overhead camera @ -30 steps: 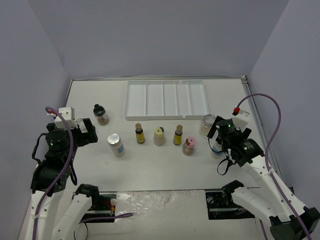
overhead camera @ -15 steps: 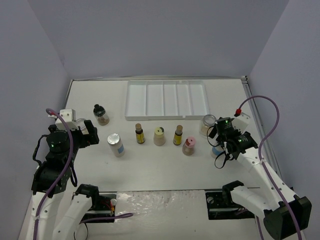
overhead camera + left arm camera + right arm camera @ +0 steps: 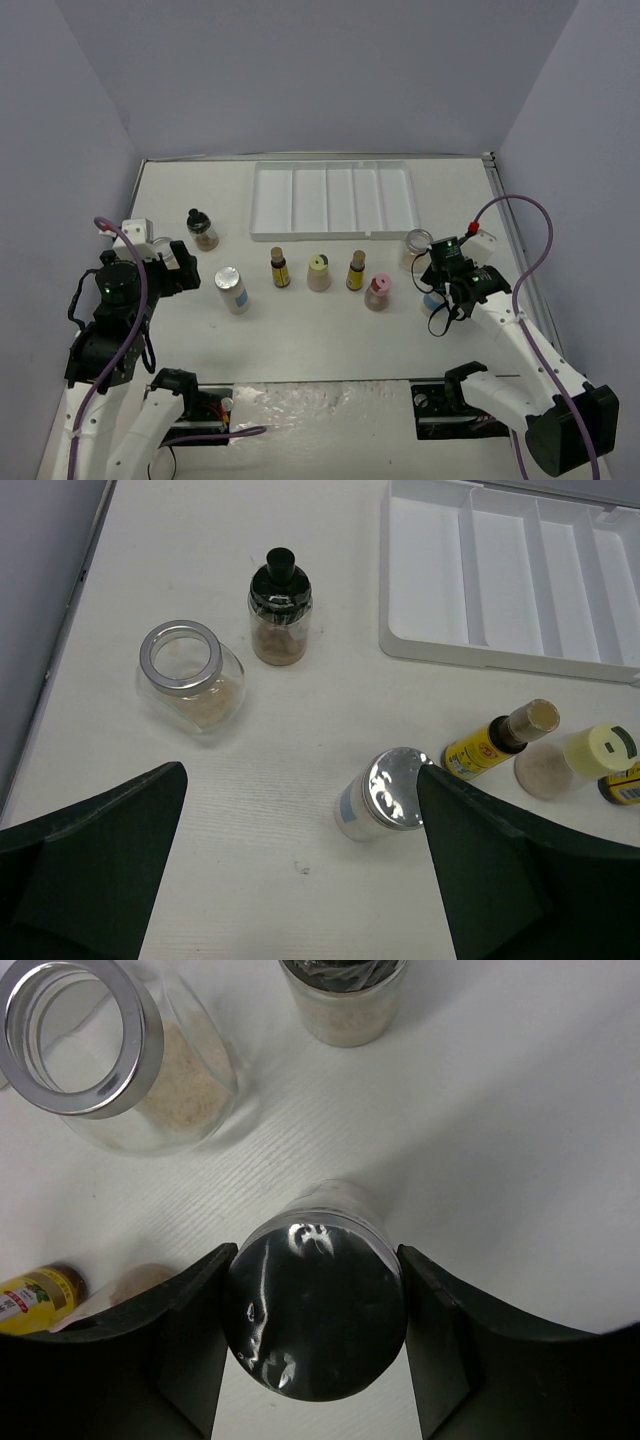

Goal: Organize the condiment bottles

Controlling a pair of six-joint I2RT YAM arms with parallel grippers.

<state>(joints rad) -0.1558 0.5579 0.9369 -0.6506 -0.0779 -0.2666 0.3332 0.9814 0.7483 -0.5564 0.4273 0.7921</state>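
As far as I can judge, the organizing has barely begun. The white divided plastic tray (image 3: pixel 333 200) at the far side of the worktop (image 3: pixel 300 330) holds nothing, and every condiment bottle in view stands on the bare surface.

In a loose row in front of the tray are an amber bottle with a tan cap (image 3: pixel 280 267), a yellow-capped bottle (image 3: pixel 318 272), a second amber bottle (image 3: pixel 356 270) and a pink-capped bottle (image 3: pixel 377 292). Further left are a blue-labelled clear bottle with a silver cap (image 3: pixel 231 290), a black-capped glass jar (image 3: pixel 203 230) and a clear jar of tan powder (image 3: pixel 190 675). A second clear powder jar (image 3: pixel 110 1055) sits on the right.

The right pincer (image 3: pixel 315 1252) is down over a small clear bottle with a mirror-bright round cap (image 3: pixel 315 1325). One finger lies against each side of the cap, so it appears to grip the bottle, which stands just beside the second powder jar and looks not yet lifted.

The left pincer (image 3: pixel 300 780) hangs spread wide and holds nothing, with the blue-labelled bottle just inside its right finger.
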